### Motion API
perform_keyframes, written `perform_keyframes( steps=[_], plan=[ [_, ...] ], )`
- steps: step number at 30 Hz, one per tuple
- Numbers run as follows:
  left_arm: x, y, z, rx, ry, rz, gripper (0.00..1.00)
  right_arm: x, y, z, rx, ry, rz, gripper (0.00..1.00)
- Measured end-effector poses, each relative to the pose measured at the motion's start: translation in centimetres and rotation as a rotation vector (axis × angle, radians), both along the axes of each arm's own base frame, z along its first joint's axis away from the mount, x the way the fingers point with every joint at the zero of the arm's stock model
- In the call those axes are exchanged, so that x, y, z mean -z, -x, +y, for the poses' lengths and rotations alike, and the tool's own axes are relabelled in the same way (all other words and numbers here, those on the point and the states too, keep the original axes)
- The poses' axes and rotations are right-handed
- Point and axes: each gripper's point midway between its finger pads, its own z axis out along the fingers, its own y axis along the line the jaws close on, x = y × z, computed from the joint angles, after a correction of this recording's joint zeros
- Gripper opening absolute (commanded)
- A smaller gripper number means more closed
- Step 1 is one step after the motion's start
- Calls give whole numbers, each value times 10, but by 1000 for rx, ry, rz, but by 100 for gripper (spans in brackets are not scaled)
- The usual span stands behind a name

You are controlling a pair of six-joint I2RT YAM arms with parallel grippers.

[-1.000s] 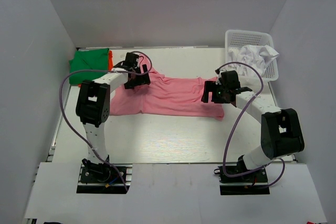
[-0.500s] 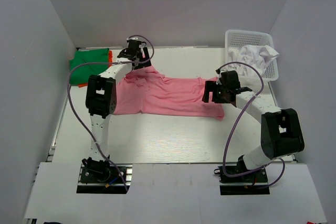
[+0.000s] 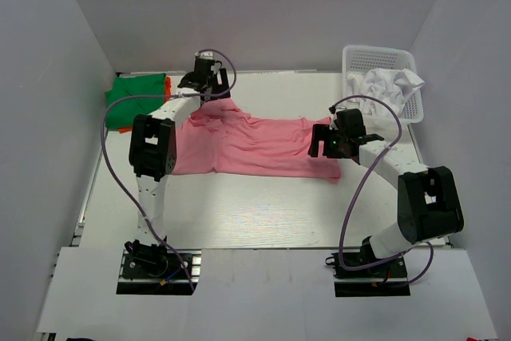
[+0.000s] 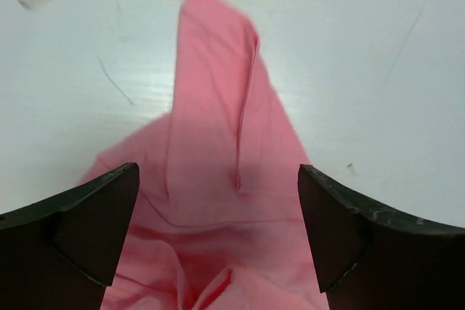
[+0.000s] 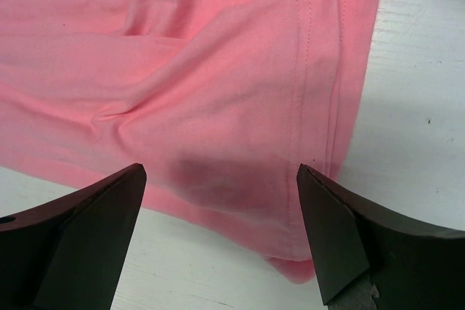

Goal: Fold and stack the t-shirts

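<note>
The left tool [image 4: 218,179] stands wide open and holds nothing. Its two dark fingers hover apart over a pointed, creased corner of the salmon pink cloth t-shirt [image 3: 255,145], and that corner runs away from them onto the bare white counter [image 3: 263,205]. The right tool [image 5: 220,176] is likewise spread wide with nothing in it. It is poised above the stitched hem at the opposite end of the same shirt, and its shadow falls on the cloth between the fingers. The pink shirt lies spread and wrinkled on the counter, reaching from one tool to the other. Seen from above, the left arm's black elbow joint [image 3: 149,145] covers part of the shirt's left side.

Out to the left of the left tool, at the far corner, lies a folded bright green cloth t-shirt [image 3: 136,95], with a sliver of an orange cloth t-shirt [image 3: 168,89] showing at its edge. Beyond the right tool, at the far right corner, a white plastic lattice basket [image 3: 375,55] holds a crumpled white cloth t-shirt [image 3: 391,83].

Counted: two tools, four shirts (one of each colour) and one basket.
</note>
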Motion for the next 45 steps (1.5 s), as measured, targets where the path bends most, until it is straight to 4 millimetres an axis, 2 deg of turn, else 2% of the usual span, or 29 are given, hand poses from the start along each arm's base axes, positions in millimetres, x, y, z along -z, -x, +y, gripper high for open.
perform_keyframes(
  steps=[1,4,6,7,9,12,15,18,20,22,27,31,37,45],
  plan=[
    [-12,-6,0,-2,-4,-29,100,0,0,0,-1,-1,0,90],
    [-64,-28,1,-17,-11,-135,100,2,2,0,-4,-6,-2,90],
    [-97,-36,1,-27,-1,-198,100,4,6,0,-6,-8,-1,90],
    [-107,-33,2,-29,5,-216,100,4,7,0,-6,-8,-1,90],
    [-115,-14,7,-35,9,-212,100,6,11,-1,-6,-8,1,90],
    [-99,32,18,-60,20,-143,100,7,13,-2,-6,-7,4,90],
    [-67,75,22,-63,47,-56,100,5,13,-2,-7,-9,-2,90],
    [-32,106,20,-44,74,27,100,1,12,-1,-9,-15,-13,90],
    [-18,112,17,-35,83,70,100,0,12,0,-12,-19,-16,90],
    [-12,108,13,-30,92,84,100,0,12,0,-12,-18,-16,90],
    [5,84,3,-22,104,110,100,0,12,0,-12,-18,-16,90],
    [20,74,0,-23,96,139,100,1,12,-1,-7,-12,-18,90],
    [25,55,-4,-16,96,123,100,1,11,-3,0,-3,-20,90],
    [29,2,-20,37,93,50,100,2,11,-5,3,7,-18,90]
  ],
)
